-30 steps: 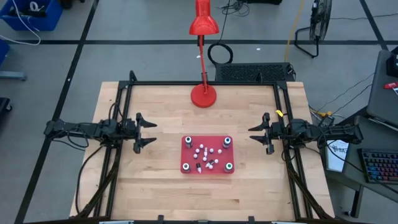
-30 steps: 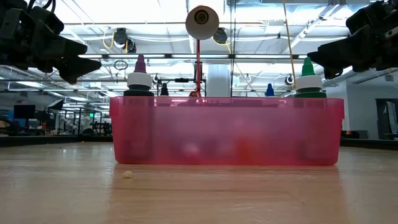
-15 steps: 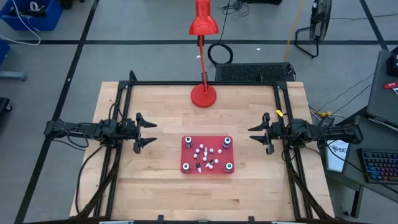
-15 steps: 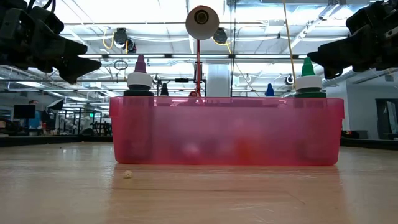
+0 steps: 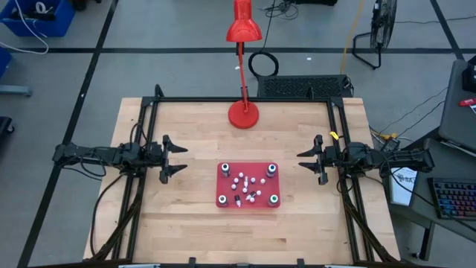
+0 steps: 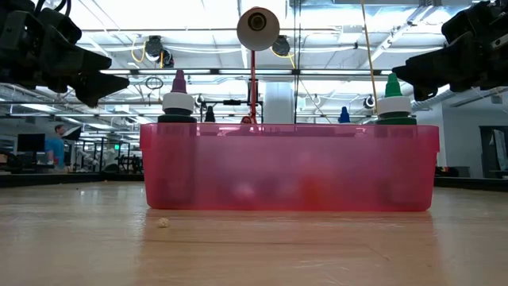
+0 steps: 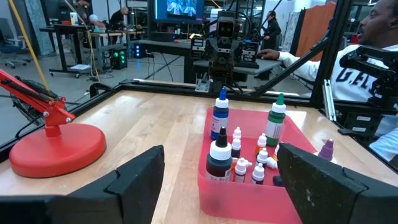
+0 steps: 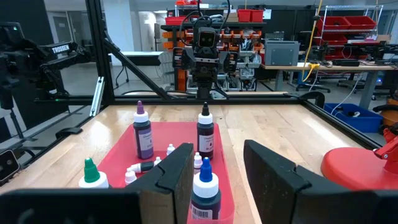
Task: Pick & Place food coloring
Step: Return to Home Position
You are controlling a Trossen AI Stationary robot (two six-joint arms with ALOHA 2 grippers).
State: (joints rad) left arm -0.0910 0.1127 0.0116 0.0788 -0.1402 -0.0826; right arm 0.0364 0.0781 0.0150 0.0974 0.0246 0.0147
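The food coloring stands in a red see-through tray (image 5: 220, 186) at the middle of the table. Larger bottles with coloured tips stand upright at the tray's corners (image 5: 272, 170) (image 5: 222, 199). Several tiny white bottles (image 5: 245, 186) sit on the tray floor between them; a few white-capped bottles lie on their sides (image 8: 144, 166). My left gripper (image 5: 181, 159) hovers open at the table's left side, pointing level at the tray, nothing between its fingers. At the right side my right gripper (image 5: 302, 160) hovers likewise, open with a narrower gap.
A red desk lamp stands with its base (image 5: 243, 114) at the table's far middle, and its head (image 5: 243, 26) reaches beyond the far edge. Black frame rails (image 5: 149, 112) run along the table's sides. A crumb (image 6: 163, 222) lies before the tray. A person (image 7: 367, 56) sits beyond the table.
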